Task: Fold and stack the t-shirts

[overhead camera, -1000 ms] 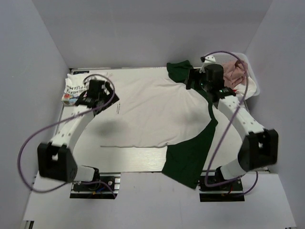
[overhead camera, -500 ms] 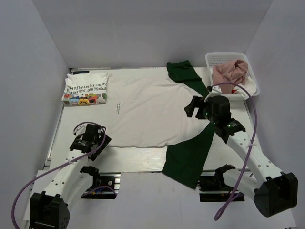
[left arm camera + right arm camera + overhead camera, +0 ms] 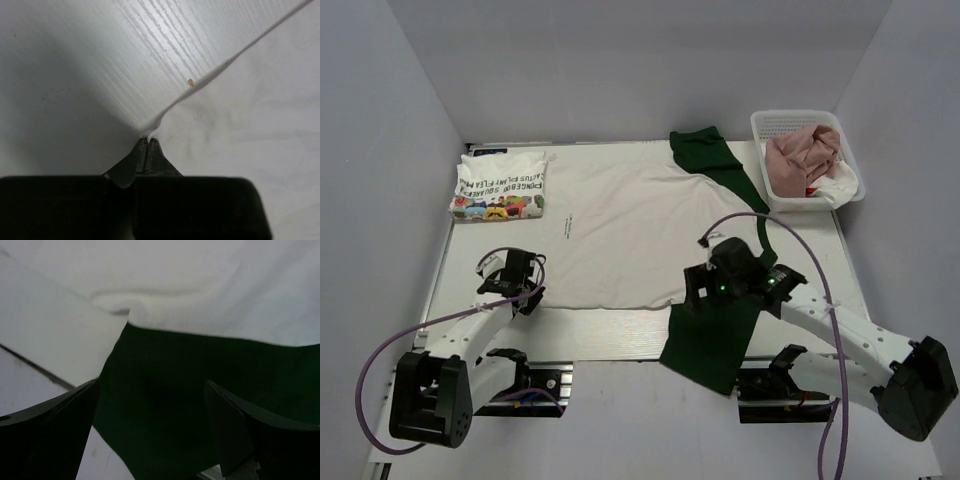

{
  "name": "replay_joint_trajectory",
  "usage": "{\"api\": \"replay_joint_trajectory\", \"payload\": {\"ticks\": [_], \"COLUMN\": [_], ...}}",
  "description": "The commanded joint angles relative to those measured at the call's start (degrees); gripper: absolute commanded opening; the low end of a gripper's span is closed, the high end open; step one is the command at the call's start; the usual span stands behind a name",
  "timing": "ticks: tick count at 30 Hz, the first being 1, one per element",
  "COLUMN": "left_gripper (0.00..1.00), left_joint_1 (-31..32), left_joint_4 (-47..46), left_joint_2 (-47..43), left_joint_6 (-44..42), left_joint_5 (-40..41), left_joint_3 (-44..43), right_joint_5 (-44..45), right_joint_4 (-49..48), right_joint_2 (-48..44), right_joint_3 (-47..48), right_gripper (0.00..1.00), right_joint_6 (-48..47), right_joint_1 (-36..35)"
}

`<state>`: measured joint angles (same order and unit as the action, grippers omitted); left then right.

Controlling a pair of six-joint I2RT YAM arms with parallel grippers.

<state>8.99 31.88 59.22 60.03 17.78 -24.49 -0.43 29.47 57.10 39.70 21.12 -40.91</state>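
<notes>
A white t-shirt with dark green sleeves (image 3: pixel 640 230) lies spread flat across the table. My left gripper (image 3: pixel 520 287) is at its near left corner; in the left wrist view the jaws (image 3: pixel 148 141) are shut, pinching the hem corner of the white cloth (image 3: pixel 240 110). My right gripper (image 3: pixel 705 290) hovers open over the near green sleeve (image 3: pixel 712 335), which fills the gap between its fingers (image 3: pixel 151 385) without touching them. A folded white t-shirt with lettering and cartoon figures (image 3: pixel 500 187) rests at the back left.
A white lattice basket (image 3: pixel 798 119) at the back right holds a pink t-shirt (image 3: pixel 802 150) and a white one with red (image 3: pixel 835 188). The near green sleeve hangs over the table's front edge. The far sleeve (image 3: pixel 703 155) reaches the back edge.
My left gripper came from beside the folded shirt down to the spread shirt's near left corner and shut. My right arm swung from the basket to the near green sleeve, staying open.
</notes>
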Motion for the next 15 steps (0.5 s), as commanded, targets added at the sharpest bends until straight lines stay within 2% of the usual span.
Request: {"api": "replay_joint_trajectory", "payload": {"ticks": [1,5,9,14,15], "left_gripper": [0.00,0.00,0.00,0.00,0.00], "left_joint_1": [-0.56,-0.56,-0.56,-0.56,-0.56], "left_joint_4": [-1.56,-1.56,-1.03,0.11,0.11], "left_joint_2": [0.46,-2.52,-4.29,-3.24,-3.24], "left_joint_6": [-0.09,-0.09,-0.09,-0.61,-0.62], "left_joint_5": [-2.13,-2.66,-1.17,-0.55,-0.55], "left_joint_3": [0.58,1.19,1.73,1.20,1.20], "right_joint_5": [0.16,0.16,5.42,5.10,4.65], "right_joint_4": [8.48,14.36,19.29,21.68,21.42], "right_joint_2": [3.62,9.41,15.23,15.41,15.06], "right_joint_3": [3.27,3.36,3.88,0.92,0.21], "right_gripper": [0.90,0.90,0.89,0.89,0.87], "right_joint_6": [1.28,4.09,7.52,12.00,12.53], "right_joint_1": [-7.49,-16.82,-26.04,-30.45,-30.90]}}
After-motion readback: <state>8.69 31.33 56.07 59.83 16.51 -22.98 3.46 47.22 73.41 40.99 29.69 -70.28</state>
